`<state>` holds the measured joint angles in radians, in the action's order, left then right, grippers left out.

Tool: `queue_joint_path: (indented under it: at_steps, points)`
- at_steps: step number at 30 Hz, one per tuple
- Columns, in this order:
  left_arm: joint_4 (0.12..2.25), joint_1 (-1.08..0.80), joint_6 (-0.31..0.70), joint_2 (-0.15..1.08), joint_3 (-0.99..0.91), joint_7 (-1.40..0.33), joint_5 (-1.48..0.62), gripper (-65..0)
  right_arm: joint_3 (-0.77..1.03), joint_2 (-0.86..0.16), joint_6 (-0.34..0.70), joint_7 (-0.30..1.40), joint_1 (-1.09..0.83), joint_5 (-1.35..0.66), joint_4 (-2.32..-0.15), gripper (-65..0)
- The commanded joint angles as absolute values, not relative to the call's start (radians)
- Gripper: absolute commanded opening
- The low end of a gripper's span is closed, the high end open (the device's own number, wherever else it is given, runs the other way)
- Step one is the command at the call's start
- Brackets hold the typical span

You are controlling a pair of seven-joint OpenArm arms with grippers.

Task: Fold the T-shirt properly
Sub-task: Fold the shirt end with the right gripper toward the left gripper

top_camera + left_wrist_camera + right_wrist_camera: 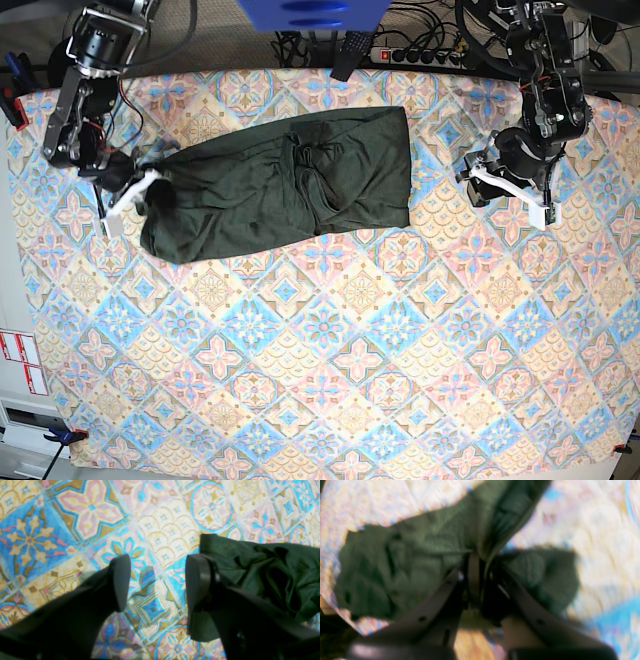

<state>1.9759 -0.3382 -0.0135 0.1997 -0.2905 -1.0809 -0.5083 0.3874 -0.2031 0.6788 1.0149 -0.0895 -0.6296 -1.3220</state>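
Observation:
The T-shirt (280, 190) is a dark olive-green garment lying crumpled lengthwise across the back half of the table. In the base view my right gripper (148, 183) is at its left end. The blurred right wrist view shows that gripper (480, 562) shut, with a fold of the T-shirt (402, 562) pinched between its jaws. My left gripper (508, 193) hovers to the right of the shirt, apart from it. In the left wrist view the left gripper (158, 580) stands open over bare tablecloth, and the T-shirt's edge (262, 567) lies just beyond its right finger (197, 580).
A tablecloth (330, 380) with a colourful tile pattern covers the whole table. A power strip (420, 55) and cables lie behind the far edge, beside a blue object (310, 12). A red clamp (10, 105) sits at the left edge.

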Motion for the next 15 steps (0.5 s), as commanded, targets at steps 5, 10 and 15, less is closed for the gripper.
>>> queue_joint_path:
  at_steps: [5,10,15]
  points:
    - [1.992,-0.334,-0.012,0.208,-0.328,-1.063,-0.518,-30.0,0.389,-0.223,0.685,1.033,-0.081,-0.65,-1.345,-65.0]
    - [1.992,-0.334,-0.012,0.208,-0.34,-1.067,-0.516,-30.2,0.378,-0.217,0.687,1.053,-0.084,-0.651,-1.351,-65.0]
    - [1.991,-0.34,-0.012,0.208,-0.34,-1.069,-0.513,-43.7,0.259,-0.206,0.687,1.053,-0.084,-0.704,-1.414,-65.0]
